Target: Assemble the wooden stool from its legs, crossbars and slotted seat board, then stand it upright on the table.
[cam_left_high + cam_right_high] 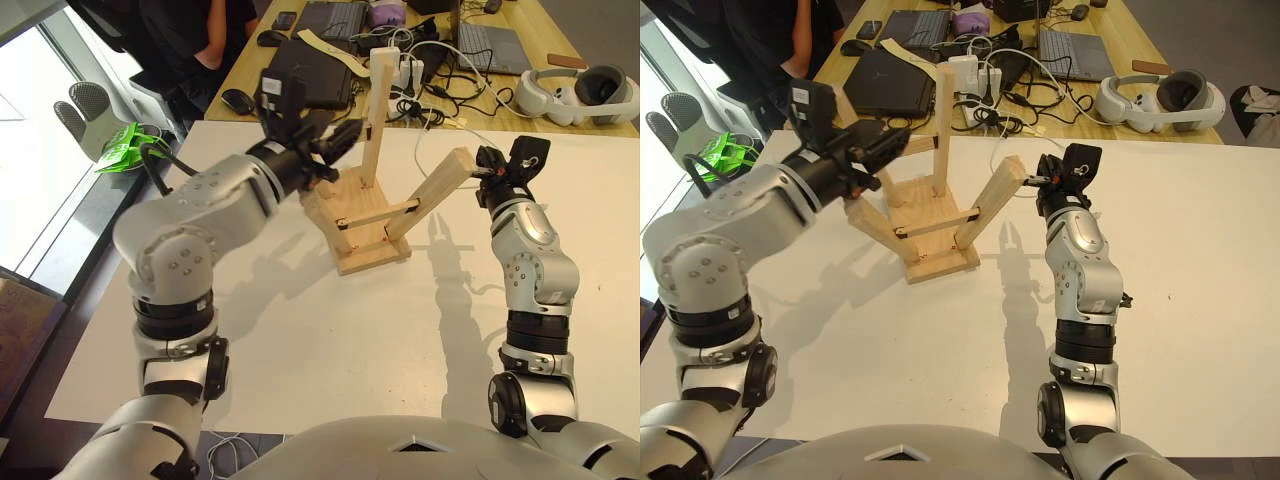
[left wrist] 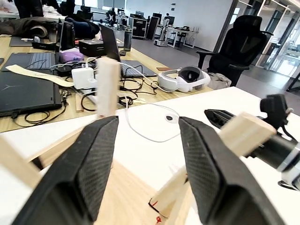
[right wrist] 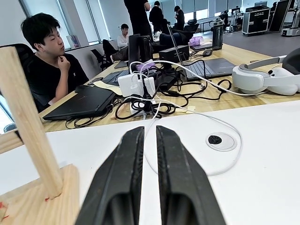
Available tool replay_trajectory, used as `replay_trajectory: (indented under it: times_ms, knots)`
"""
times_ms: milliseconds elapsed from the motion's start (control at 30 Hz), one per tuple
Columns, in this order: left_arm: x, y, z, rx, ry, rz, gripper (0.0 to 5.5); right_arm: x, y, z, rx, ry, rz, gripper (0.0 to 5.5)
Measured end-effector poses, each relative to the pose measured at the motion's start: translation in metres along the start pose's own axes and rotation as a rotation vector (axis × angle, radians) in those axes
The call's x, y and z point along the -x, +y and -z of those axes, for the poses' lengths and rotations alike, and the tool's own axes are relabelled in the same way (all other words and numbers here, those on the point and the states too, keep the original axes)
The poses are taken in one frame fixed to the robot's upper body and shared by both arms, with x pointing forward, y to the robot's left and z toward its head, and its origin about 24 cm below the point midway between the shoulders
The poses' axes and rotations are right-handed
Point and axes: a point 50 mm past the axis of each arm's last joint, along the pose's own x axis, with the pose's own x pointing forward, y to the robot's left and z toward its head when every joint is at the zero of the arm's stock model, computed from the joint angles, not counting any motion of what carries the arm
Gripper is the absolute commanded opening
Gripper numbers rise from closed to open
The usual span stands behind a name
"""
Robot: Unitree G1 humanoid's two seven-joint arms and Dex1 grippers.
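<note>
The wooden stool (image 1: 368, 250) lies upside down on the white table (image 1: 300, 350), seat board down and legs pointing up. One leg (image 1: 378, 120) stands nearly upright at the back. Another leg (image 1: 435, 190) slants out to the right, tied in by a crossbar (image 1: 378, 214). My left gripper (image 1: 335, 140) is open, just left of the upright leg (image 2: 108, 86) and above the seat board; its fingers (image 2: 89, 173) hold nothing. My right gripper (image 1: 487, 170) is shut and empty, its tip beside the slanted leg's top end. Its fingers (image 3: 131, 178) lie almost together.
Behind the table a wooden desk holds laptops (image 1: 310, 75), tangled cables and a white headset (image 1: 580, 92). A white cable (image 3: 187, 126) runs onto the table near a round grommet (image 3: 221, 140). A green bag (image 1: 125, 145) lies on a chair beyond the left edge.
</note>
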Motion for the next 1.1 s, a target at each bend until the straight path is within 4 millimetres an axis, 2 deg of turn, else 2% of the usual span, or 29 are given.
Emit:
replay_trajectory:
  times_ms: [67, 100, 167, 200, 300, 400, 467, 533, 600, 667, 767, 800, 867, 967, 1000, 1100]
  knots:
    - [-0.006, -0.009, 0.005, 0.044, -0.014, 0.021, 2.35, 0.000, 0.000, 0.001, 0.002, 0.005, -0.001, 0.47]
    - [-0.008, -0.007, 0.006, 0.073, -0.019, 0.011, 2.35, 0.000, -0.001, 0.000, 0.004, 0.003, 0.000, 0.47]
    - [-0.009, 0.017, 0.016, 0.144, 0.017, -0.100, 2.35, 0.000, -0.001, 0.000, 0.006, 0.002, 0.005, 0.47]
    - [-0.006, 0.026, 0.014, 0.166, 0.000, -0.145, 2.35, 0.000, -0.002, 0.000, 0.011, -0.001, 0.012, 0.47]
    - [-0.001, 0.036, -0.011, 0.183, -0.129, -0.197, 2.35, 0.001, -0.002, -0.007, 0.009, -0.059, 0.022, 0.47]
    - [0.006, 0.037, -0.021, 0.201, -0.207, -0.225, 2.35, 0.005, 0.001, -0.031, -0.011, -0.204, -0.017, 0.47]
    - [0.014, 0.041, -0.016, 0.227, -0.217, -0.260, 2.35, 0.015, 0.008, -0.056, -0.048, -0.323, -0.115, 0.47]
    - [0.023, 0.048, -0.004, 0.249, -0.197, -0.308, 2.35, 0.030, 0.024, -0.089, -0.049, -0.461, -0.258, 0.47]
    - [0.031, 0.051, 0.007, 0.254, -0.172, -0.344, 2.35, 0.053, 0.056, -0.120, 0.001, -0.572, -0.504, 0.47]
    - [0.035, 0.054, 0.012, 0.250, -0.161, -0.380, 2.35, 0.067, 0.086, -0.122, 0.050, -0.564, -0.691, 0.47]
    - [0.035, 0.058, 0.012, 0.246, -0.187, -0.431, 2.35, 0.074, 0.126, -0.101, 0.046, -0.451, -0.880, 0.47]
    - [0.035, 0.061, 0.013, 0.248, -0.203, -0.463, 2.35, 0.075, 0.137, -0.095, 0.013, -0.416, -0.930, 0.47]
    - [0.040, 0.068, 0.012, 0.241, -0.240, -0.536, 2.35, 0.073, 0.147, -0.092, -0.036, -0.374, -0.969, 0.47]
    - [0.049, 0.078, 0.014, 0.215, -0.300, -0.678, 2.35, 0.069, 0.160, -0.104, -0.095, -0.373, -1.027, 0.47]
    - [0.056, 0.084, 0.019, 0.200, -0.309, -0.776, 2.35, 0.067, 0.165, -0.112, -0.098, -0.384, -1.049, 0.47]
    - [0.069, 0.093, 0.031, 0.180, -0.311, -0.933, 2.35, 0.059, 0.177, -0.136, 0.002, -0.471, -1.066, 0.47]
